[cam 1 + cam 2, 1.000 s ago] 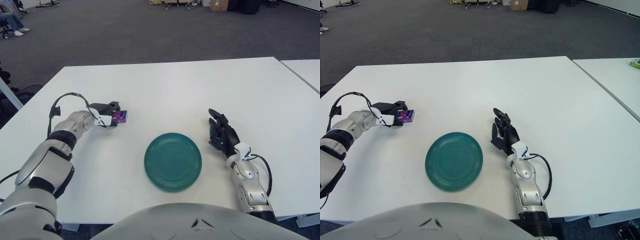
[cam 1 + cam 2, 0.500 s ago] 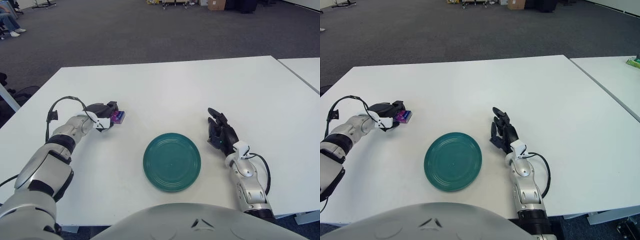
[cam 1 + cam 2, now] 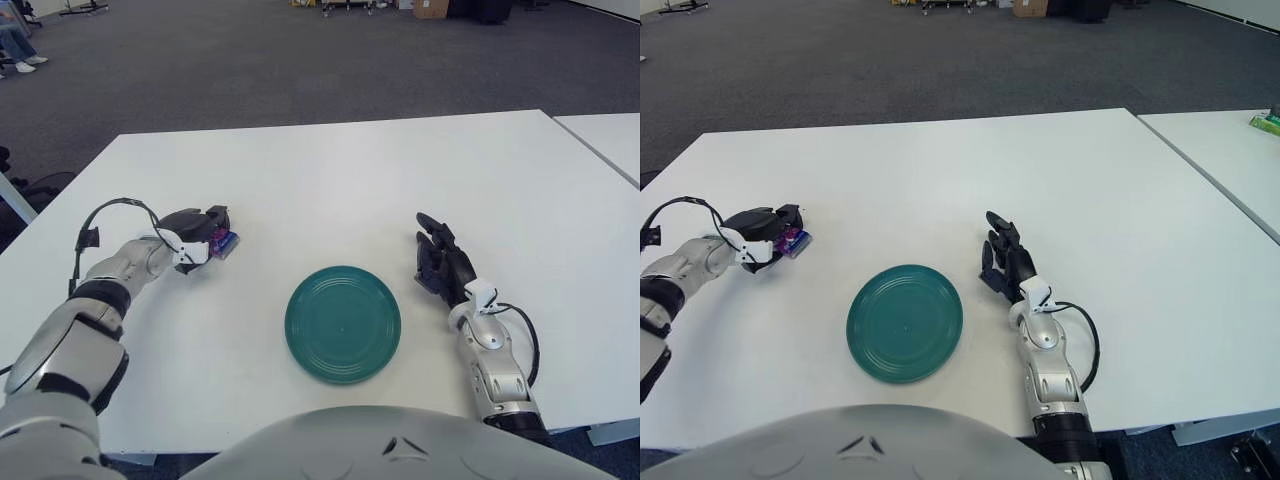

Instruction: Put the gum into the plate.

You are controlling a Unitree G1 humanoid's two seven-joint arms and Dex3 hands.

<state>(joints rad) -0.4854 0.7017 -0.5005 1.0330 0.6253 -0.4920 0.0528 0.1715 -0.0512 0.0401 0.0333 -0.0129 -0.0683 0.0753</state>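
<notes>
A small purple pack of gum (image 3: 223,242) is gripped by my left hand (image 3: 203,235), which is at the left of the white table (image 3: 330,170), left of the plate and farther from me than it. The fingers curl around the pack, hiding most of it. The round teal plate (image 3: 342,322) lies flat near the table's front edge with nothing on it. Just right of the plate is my right hand (image 3: 442,264), fingers spread and holding nothing.
A second white table (image 3: 1240,140) stands to the right across a narrow gap. Grey carpet lies beyond the far edge. A black cable (image 3: 105,212) loops over my left wrist.
My left hand has drawn back to the left with the gum, moving away from the plate. The right hand has stayed in place.
</notes>
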